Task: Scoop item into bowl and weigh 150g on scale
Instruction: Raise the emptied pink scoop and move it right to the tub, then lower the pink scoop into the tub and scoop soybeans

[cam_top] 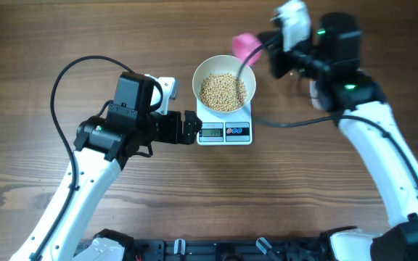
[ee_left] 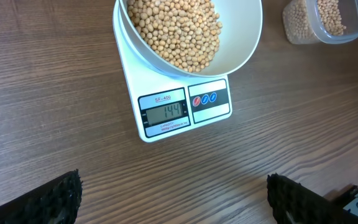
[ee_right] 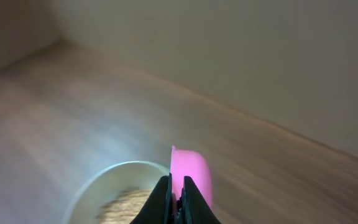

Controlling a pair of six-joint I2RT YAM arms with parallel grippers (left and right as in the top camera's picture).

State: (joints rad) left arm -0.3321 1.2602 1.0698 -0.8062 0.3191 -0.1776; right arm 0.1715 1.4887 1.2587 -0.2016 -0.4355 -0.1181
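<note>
- My right gripper (ee_right: 178, 199) — clenched on the pink scoop (ee_right: 192, 177), near the bowl (cam_top: 207, 69).
- My left gripper (cam_top: 190, 127) — released, empty, beside the scale (cam_top: 224, 133).
- The beans (cam_top: 223, 90) — in bowl, on scale.

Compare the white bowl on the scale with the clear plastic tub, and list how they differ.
Look: the bowl is opaque white and round, while the tub is see-through plastic with rounded corners. Place: the bowl sits on the scale, while the tub stands directly on the table, off to the side and apart from the scale. Shared: both hold tan beans.
</note>
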